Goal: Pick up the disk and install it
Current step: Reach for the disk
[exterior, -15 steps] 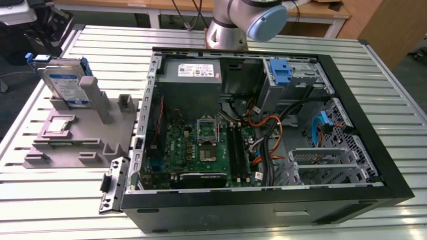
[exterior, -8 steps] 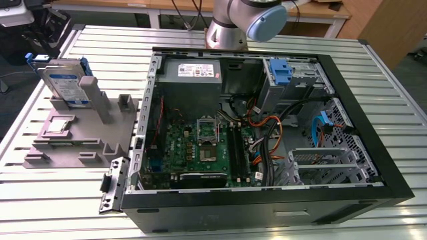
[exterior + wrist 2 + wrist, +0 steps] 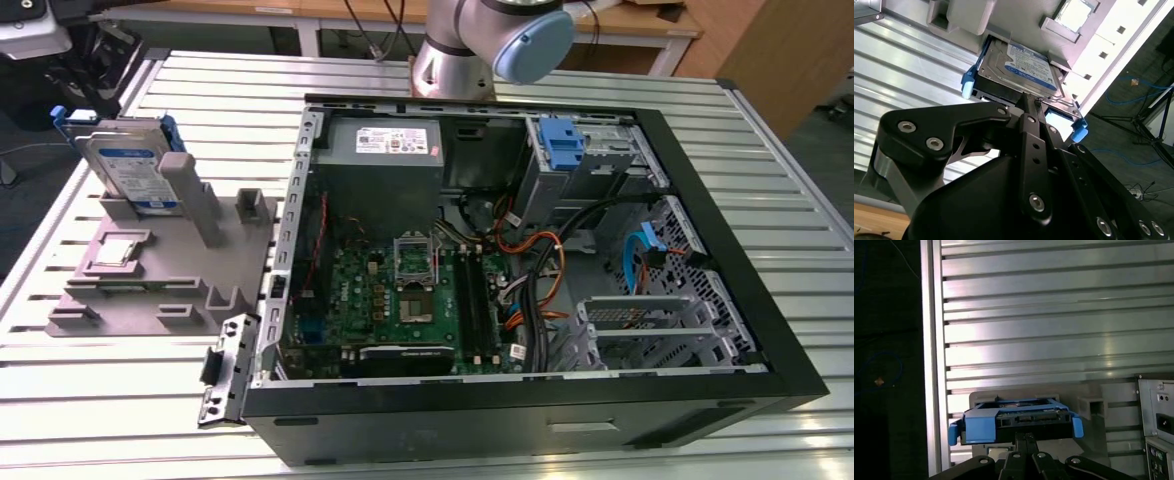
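Observation:
The disk [image 3: 131, 168], a silver-grey drive with a blue-and-white label in a blue plastic bracket, stands on edge in a slot of the grey holder [image 3: 160, 275] on the exterior view's left. In both wrist views my gripper looks towards it from close by. The disk [image 3: 1019, 67] lies beyond the black fingertips of my gripper [image 3: 1030, 100], label side showing. In the first wrist view the disk [image 3: 1016, 419] is seen edge-on, just past my gripper [image 3: 1024, 437]. The fingertips meet with nothing between them and are apart from the disk.
An open computer case [image 3: 747, 330] fills the middle and the exterior view's right of the slatted metal table [image 3: 120, 400]. Inside are a green motherboard [image 3: 400, 290], a grey power supply [image 3: 387, 145], a blue bracket in a bay [image 3: 563, 140] and a metal drive cage [image 3: 641, 325]. The arm's base [image 3: 454, 60] stands behind the case.

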Available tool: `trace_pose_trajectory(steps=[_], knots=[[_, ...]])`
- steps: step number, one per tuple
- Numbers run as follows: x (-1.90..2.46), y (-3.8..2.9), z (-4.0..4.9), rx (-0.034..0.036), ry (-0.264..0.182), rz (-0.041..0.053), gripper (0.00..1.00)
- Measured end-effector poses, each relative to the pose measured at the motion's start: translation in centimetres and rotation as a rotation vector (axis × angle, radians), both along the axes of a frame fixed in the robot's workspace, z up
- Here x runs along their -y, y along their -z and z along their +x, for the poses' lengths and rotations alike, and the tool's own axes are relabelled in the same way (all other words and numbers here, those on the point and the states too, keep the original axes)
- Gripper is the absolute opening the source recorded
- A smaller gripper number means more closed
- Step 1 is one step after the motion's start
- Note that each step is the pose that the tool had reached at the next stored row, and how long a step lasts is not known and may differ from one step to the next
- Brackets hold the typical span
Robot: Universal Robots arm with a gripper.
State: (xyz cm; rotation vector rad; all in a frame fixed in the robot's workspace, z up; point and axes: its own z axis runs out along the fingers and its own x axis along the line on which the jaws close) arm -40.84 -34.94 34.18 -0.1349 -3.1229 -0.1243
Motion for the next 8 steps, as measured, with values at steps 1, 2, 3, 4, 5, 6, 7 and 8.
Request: trace_pose_trajectory(steps=[1,2,3,4,5,6,7,8], knots=[[0.0,0.07,-0.02,0.0001,-0.002,0.0001,0.11],[0.0,0.11,-0.04,0.0001,-0.005,0.0001,0.11],[0.0,0.14,-0.04,0.0,-0.011,0.0,0.11],[-0.01,0.17,-0.04,-0.0001,-0.022,0.0,0.11],[-0.01,0.18,-0.04,-0.0001,-0.033,-0.0001,0.11],[-0.01,0.19,-0.05,-0.0001,-0.041,0.0,0.11],[0.0,0.21,-0.05,0.0,-0.045,0.0,0.11],[0.0,0.24,-0.08,0.0002,-0.046,0.0001,0.11]])
